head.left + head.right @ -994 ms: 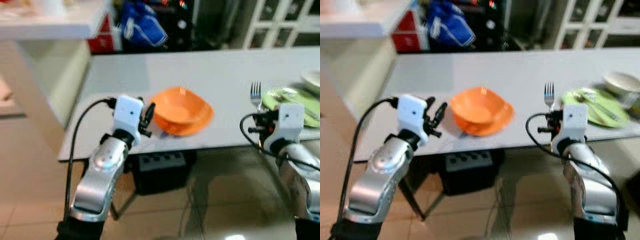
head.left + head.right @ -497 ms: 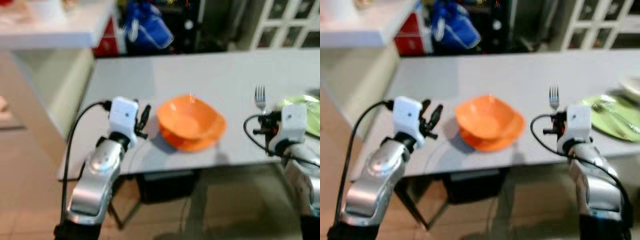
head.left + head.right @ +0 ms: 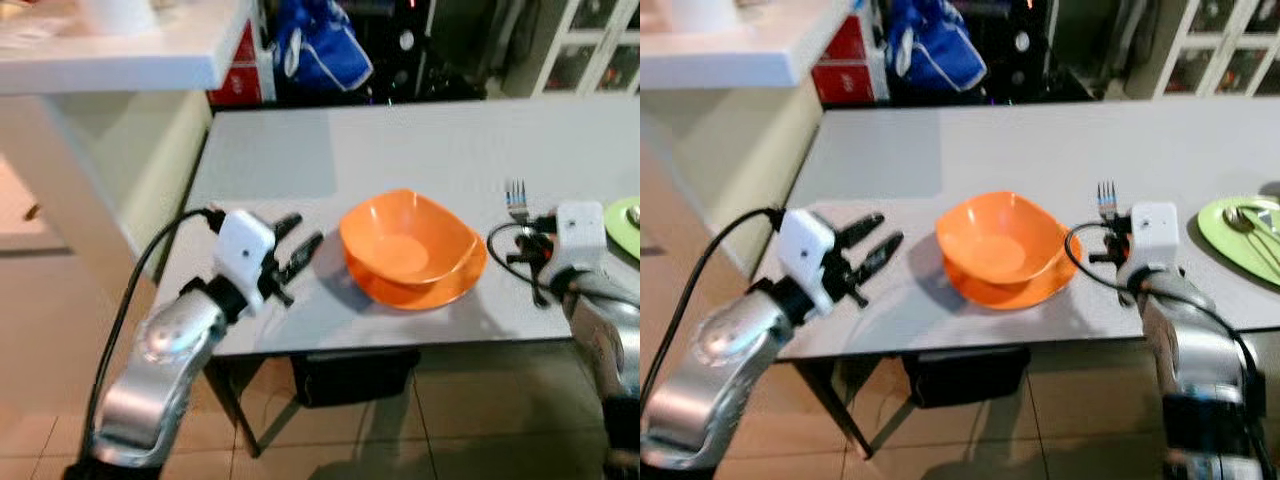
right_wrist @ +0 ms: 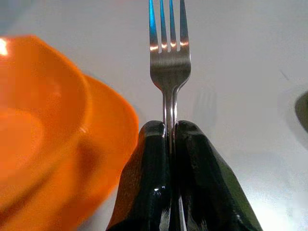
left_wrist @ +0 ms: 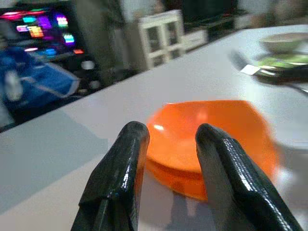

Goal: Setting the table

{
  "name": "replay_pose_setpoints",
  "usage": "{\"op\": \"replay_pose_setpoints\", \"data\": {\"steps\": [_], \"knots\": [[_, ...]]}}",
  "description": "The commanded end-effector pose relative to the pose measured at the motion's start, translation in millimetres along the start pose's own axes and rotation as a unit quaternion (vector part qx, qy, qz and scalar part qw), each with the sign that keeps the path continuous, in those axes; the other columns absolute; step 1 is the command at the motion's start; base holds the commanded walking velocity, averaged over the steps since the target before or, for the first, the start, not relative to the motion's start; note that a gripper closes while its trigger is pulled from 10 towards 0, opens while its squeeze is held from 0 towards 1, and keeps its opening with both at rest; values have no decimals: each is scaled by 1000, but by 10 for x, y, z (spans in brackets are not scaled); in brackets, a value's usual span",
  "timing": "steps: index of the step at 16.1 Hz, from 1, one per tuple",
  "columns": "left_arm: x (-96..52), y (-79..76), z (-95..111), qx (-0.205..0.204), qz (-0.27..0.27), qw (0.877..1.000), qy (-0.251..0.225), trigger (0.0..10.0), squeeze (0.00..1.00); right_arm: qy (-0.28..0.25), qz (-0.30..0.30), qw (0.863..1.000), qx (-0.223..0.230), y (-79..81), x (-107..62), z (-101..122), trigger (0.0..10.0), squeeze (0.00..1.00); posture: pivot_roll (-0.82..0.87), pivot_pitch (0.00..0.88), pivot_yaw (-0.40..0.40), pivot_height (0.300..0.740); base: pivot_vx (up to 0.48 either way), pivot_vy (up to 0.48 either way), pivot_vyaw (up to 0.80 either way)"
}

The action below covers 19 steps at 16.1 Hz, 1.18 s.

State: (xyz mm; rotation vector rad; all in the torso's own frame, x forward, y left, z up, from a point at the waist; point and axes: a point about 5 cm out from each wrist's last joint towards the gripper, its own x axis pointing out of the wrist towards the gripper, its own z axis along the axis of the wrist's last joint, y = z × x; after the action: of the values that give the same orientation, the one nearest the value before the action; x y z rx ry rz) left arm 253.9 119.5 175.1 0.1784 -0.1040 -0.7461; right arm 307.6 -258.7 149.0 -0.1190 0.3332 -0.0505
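Right wrist view: our right gripper point(image 4: 169, 139) pinches a fork point(image 4: 168, 62) by its handle, fingers closed tight on it, tines pointing away. The fork hovers just right of the orange bowl point(image 3: 1002, 245), which sits on an orange plate near the table's point(image 3: 970, 150) near edge. Left gripper point(image 3: 868, 246) moves in the air left of the bowl, fingers parted, holding nothing. We judge the fork should go down flat beside the plate, clear of its rim. Grey tabletop; green plate point(image 3: 1240, 235) far right; white counter point(image 3: 110, 60) far left; tiled floor below.
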Motion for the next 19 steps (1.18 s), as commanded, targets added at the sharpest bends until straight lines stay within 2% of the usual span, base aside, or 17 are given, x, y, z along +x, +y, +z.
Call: {"op": "replay_pose_setpoints", "data": {"steps": [1, 3, 5, 8, 9, 10, 11, 12, 14, 18, 19], "knots": [[11, -61, 42, -2, -31, 999, -6, 10000, 0, 8, 2, 1000, -4, -33, 19, 11, 10000, 0, -36, 0, 41, 740, 0, 0, 0], [9, -102, 69, 0, -62, 998, 4, 10000, 0, 29, 1, 1000, -3, -112, 112, -25, 10000, 0, -36, 0, 48, 740, 0, 0, 0], [156, -81, 109, 22, -70, 995, 60, 10000, 0, 49, -5, 999, 8, -208, 278, -40, 10000, 0, -32, 15, 53, 740, 0, 0, 0], [379, -20, 301, 10, -80, 995, 52, 10000, 0, 53, 17, 998, 27, -201, 434, 16, 10000, 0, -14, 25, 58, 740, 0, 0, 0], [413, 6, 330, 10, -76, 996, 51, 10000, 0, 55, 20, 998, 26, -191, 455, 19, 10000, 0, -12, 27, 63, 740, 0, 0, 0], [472, 37, 374, 8, -81, 995, 64, 10000, 0, 67, 24, 997, 19, -171, 499, 3, 10000, 0, -10, 26, 68, 740, 0, 0, 0], [486, 34, 383, 6, -92, 993, 78, 10000, 0, 72, 24, 997, 18, -166, 519, -9, 10000, 0, -9, 25, 71, 740, 0, 0, 0], [487, -13, 391, -2, -127, 986, 108, 10000, 0, 87, 28, 995, 26, -141, 558, -53, 10000, 0, -8, 22, 77, 740, 0, 0, 0], [466, -59, 368, -12, -147, 981, 128, 10000, 0, 97, 31, 995, 20, -122, 574, -87, 10000, 0, -6, 19, 82, 740, 0, 0, 0], [435, -113, 332, -19, -167, 973, 160, 10000, 0, 80, 27, 996, 25, -84, 624, -24, 10000, 0, -3, 18, 87, 740, 0, 0, 0], [412, -141, 327, -16, -178, 969, 169, 10000, 0, 80, 20, 997, 13, -88, 636, -15, 10000, 0, 10, 19, 84, 740, 0, 0, 0]]}}
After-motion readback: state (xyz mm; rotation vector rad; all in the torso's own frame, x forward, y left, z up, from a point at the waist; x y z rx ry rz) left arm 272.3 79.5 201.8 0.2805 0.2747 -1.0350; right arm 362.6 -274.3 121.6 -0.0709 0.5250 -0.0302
